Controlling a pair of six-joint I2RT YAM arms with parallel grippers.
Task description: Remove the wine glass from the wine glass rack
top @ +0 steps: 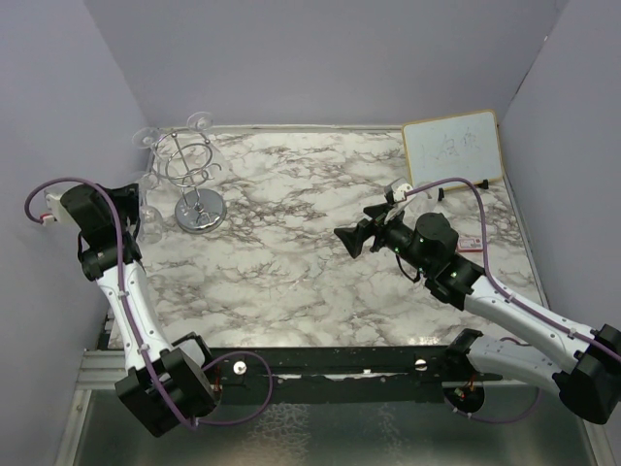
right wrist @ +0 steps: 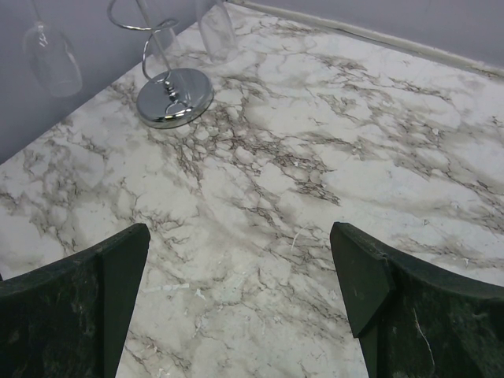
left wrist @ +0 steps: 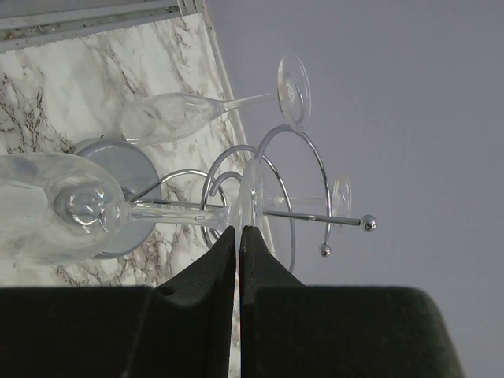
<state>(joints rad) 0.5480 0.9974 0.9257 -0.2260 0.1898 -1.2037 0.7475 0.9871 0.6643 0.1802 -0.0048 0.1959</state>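
While left end effector (left wrist: 239, 231) pinches the wine glass (left wrist: 41, 216) by its foot | right end effector (right wrist: 240, 236) spread

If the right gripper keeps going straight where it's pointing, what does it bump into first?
Most likely the marble table: the open right gripper tilts down toward bare tabletop. The wine glass rack stands left of its line, so it would probably miss it, though depth is unclear.

We're looking at a white desk (top: 310, 282) veined with grey marble, boxed in by plain lavender walls (top: 320, 58) on three sides. A small whiteboard (top: 453, 148) leans in the far right corner under soft, even light.
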